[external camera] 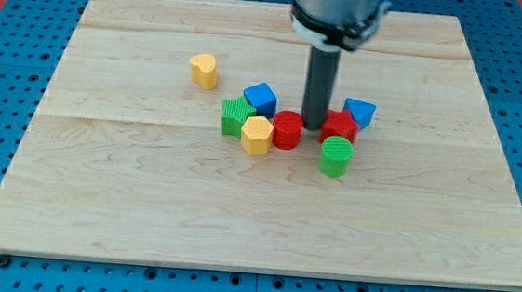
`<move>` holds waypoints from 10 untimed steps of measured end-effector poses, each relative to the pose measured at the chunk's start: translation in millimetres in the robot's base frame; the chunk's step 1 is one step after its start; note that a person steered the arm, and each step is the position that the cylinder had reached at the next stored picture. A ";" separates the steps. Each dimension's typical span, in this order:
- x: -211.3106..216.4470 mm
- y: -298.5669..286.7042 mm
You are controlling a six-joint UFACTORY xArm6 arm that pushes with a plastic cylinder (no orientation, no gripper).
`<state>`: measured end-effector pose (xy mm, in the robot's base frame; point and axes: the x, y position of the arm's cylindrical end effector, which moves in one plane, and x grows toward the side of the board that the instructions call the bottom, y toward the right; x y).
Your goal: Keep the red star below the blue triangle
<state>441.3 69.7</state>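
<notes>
Here my tip [313,126], a bare rod holding nothing, stood touching the red star [339,127] on the view's left; the blue triangle [360,112] lay just above-right.

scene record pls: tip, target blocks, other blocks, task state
tip: my tip down between red cylinder and red star, at the star's left edge
blue triangle: above-right of the star, touching or nearly so
other blocks: blue cube, green block, yellow hexagon, green cylinder, yellow block apart, up-left
task state: star sits just below the triangle
</notes>
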 end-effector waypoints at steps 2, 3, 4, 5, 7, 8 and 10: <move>80.7 61.2; 85.6 62.1; 57.1 52.5; 15.7 37.7; -7.9 24.9; -8.9 -6.4; -48.0 -38.9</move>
<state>393.3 30.8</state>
